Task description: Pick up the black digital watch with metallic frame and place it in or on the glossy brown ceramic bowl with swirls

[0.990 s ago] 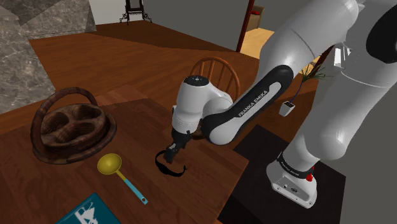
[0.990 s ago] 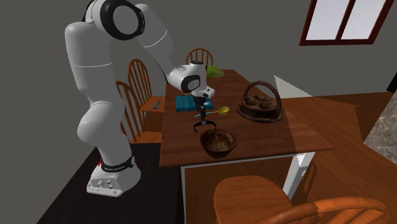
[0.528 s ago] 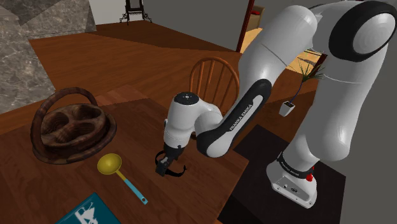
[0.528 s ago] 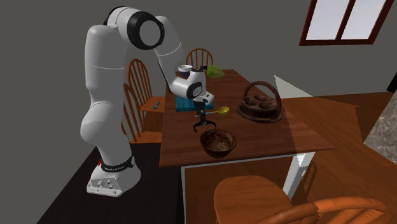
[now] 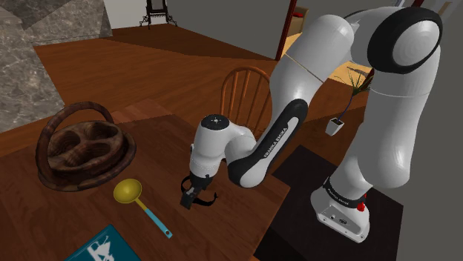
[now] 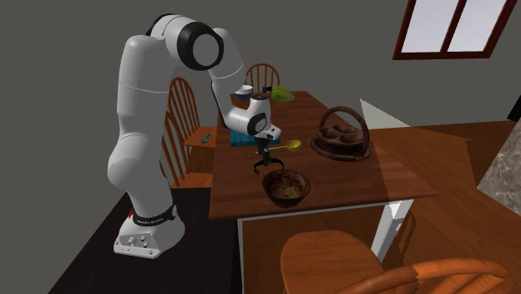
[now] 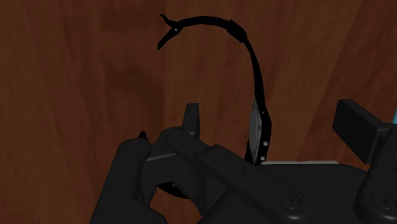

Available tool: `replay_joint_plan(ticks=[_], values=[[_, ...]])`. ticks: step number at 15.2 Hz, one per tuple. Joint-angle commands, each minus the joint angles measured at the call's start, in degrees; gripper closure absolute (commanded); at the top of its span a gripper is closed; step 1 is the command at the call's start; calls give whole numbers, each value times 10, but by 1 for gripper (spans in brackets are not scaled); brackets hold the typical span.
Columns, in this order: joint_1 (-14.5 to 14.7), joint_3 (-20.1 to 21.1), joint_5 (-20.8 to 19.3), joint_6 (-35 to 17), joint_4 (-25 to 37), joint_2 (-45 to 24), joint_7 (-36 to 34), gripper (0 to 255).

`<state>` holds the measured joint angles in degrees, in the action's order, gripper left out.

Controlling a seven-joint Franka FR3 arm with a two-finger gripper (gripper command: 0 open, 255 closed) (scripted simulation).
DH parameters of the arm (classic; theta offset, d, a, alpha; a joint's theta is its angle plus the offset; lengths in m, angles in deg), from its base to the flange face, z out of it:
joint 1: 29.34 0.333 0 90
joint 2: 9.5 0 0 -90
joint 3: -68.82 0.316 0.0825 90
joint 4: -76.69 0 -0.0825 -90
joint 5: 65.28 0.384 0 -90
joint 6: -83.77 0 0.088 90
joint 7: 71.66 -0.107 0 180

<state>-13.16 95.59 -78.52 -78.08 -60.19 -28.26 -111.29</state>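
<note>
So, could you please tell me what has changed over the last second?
The gripper has come down over the black watch. Its open fingers now stand either side of the case without clasping it. The arm's upper joints swung toward the shoulder view's left. The watch, brown bowl, yellow spoon and basket stayed put.

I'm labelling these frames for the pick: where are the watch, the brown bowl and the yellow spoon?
watch (image 7: 258, 130), wrist view, on its metal-framed case.
brown bowl (image 6: 287, 201), second exterior view, on its outer wall.
yellow spoon (image 5: 127, 191), shoulder view, on its scoop.
</note>
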Motion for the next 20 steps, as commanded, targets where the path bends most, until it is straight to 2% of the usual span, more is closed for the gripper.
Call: replay_joint_plan(ticks=[1,3,4,13,20], values=[[0,0,0,0,0,0,0,0],[0,0,0,0,0,0,0,0],[0,0,0,0,0,0,0,255],[0,0,0,0,0,0,0,255],[-35,45,57,46,-4,54,40,255]])
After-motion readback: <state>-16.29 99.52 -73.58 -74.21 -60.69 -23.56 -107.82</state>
